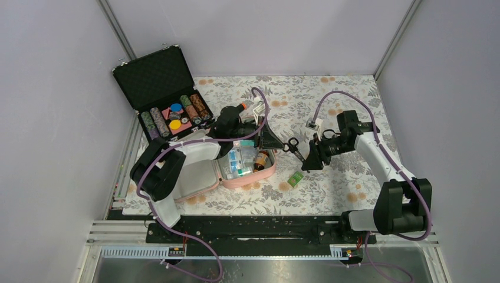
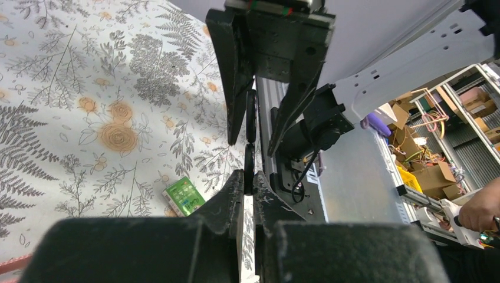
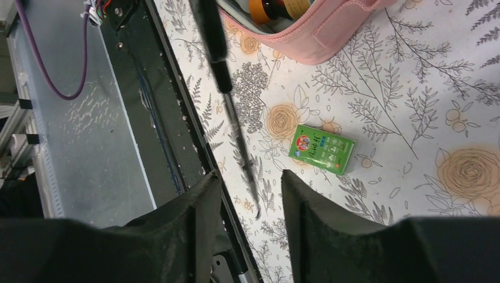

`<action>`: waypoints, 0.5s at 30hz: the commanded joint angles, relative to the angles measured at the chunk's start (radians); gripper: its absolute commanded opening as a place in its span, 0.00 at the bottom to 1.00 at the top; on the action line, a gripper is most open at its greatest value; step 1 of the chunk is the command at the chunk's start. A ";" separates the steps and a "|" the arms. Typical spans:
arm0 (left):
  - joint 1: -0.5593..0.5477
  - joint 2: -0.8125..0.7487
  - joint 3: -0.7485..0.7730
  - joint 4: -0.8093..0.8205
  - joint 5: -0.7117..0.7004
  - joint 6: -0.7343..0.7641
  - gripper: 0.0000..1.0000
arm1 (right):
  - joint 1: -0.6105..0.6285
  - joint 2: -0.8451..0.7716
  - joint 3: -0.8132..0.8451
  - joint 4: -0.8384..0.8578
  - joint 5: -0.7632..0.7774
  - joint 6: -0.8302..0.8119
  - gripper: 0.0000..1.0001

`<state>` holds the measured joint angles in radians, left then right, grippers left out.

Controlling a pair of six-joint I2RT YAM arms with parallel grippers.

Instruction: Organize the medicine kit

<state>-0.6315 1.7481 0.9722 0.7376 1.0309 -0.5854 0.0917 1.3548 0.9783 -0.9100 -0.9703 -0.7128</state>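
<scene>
The pink soft zip medicine kit (image 1: 260, 175) lies open on the floral worktop (image 1: 342, 100) beneath the left arm. It looks loaded and semi-rigid, best gripped by its padded rim. The left pincer (image 2: 249, 180) is clamped on black-handled scissors (image 1: 293, 148), and the right pincer (image 3: 250, 183) is apart around the blade.

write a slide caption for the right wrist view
right gripper open around the tip of the scissors, with a green box and the pink pouch on the floral cloth below

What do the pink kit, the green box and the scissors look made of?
Medicine kit: soft fabric or faux leather, matte, with visible seams.
Green box: likely printed cardboard, slight gloss, sharp edges.
Scissors: black upper part is plastic or coated, can't tell which; blade is dull grey metal.
</scene>
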 commanded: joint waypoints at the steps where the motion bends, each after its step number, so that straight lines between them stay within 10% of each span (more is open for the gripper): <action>1: 0.016 0.007 0.004 0.230 0.055 -0.133 0.00 | 0.026 0.026 0.019 0.005 -0.051 -0.001 0.40; 7: 0.023 0.035 0.009 0.266 0.042 -0.187 0.03 | 0.030 0.044 0.043 0.003 -0.084 0.019 0.06; 11: 0.020 0.013 0.000 0.185 -0.027 -0.109 0.45 | 0.034 0.027 0.048 0.000 -0.137 0.042 0.00; 15: 0.015 0.030 0.022 0.181 -0.011 -0.127 0.51 | 0.044 0.037 0.058 -0.005 -0.155 0.051 0.00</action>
<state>-0.6090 1.7870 0.9714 0.8734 1.0206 -0.7235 0.1230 1.3987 0.9905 -0.9077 -1.0588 -0.6823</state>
